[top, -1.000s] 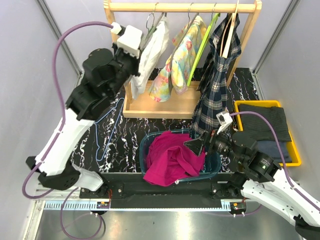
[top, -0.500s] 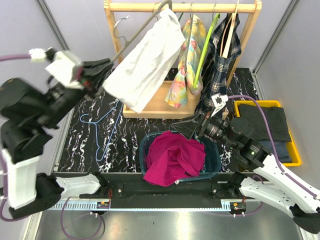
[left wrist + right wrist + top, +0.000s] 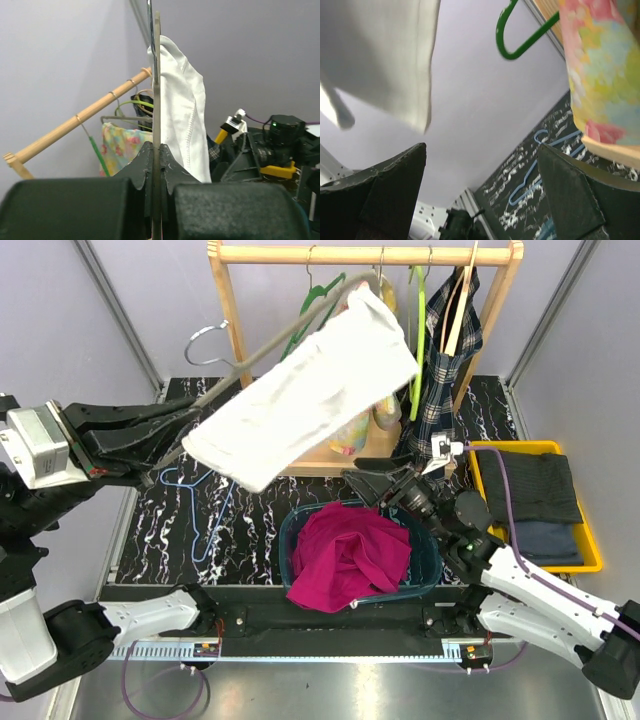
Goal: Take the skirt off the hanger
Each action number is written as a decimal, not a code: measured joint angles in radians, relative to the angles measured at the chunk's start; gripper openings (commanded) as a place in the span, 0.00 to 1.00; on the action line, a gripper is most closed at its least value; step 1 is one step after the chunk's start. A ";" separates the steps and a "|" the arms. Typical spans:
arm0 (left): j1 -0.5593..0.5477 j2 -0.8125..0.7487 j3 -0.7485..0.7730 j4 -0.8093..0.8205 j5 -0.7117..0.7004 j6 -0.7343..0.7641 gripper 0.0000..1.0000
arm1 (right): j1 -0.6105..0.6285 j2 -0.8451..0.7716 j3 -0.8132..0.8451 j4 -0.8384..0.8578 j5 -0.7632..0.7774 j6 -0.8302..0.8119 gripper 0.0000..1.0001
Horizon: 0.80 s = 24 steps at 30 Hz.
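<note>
The white skirt hangs on a grey hanger that is off the rack rail and held tilted in the air over the table's left middle. My left gripper is shut on the hanger's bar; in the left wrist view the bar runs straight up between the closed jaws, with the skirt beyond. My right gripper stands open under the skirt's lower right edge, holding nothing. In the right wrist view the skirt hangs above the wide-apart fingers.
A wooden rack at the back holds a floral garment, a plaid garment and a green hanger. A blue basket with magenta cloth sits near. A blue hanger lies left; a yellow tray of dark clothes right.
The left arm has pulled the hanger with the skirt off the rail and swung it out to the left and up. The right gripper has risen toward the skirt's lower edge.
</note>
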 measured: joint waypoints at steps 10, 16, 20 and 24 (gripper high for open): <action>0.043 0.014 0.000 -0.031 0.124 -0.082 0.00 | 0.000 -0.005 0.046 0.176 0.038 -0.043 1.00; 0.071 0.014 -0.010 -0.020 0.154 -0.128 0.00 | 0.000 -0.012 0.070 0.267 0.044 -0.048 1.00; 0.087 0.019 -0.014 -0.006 0.166 -0.154 0.00 | 0.000 0.029 0.076 0.326 0.043 -0.037 1.00; 0.105 0.028 -0.007 0.000 0.179 -0.170 0.00 | 0.000 0.076 0.076 0.341 0.042 -0.034 1.00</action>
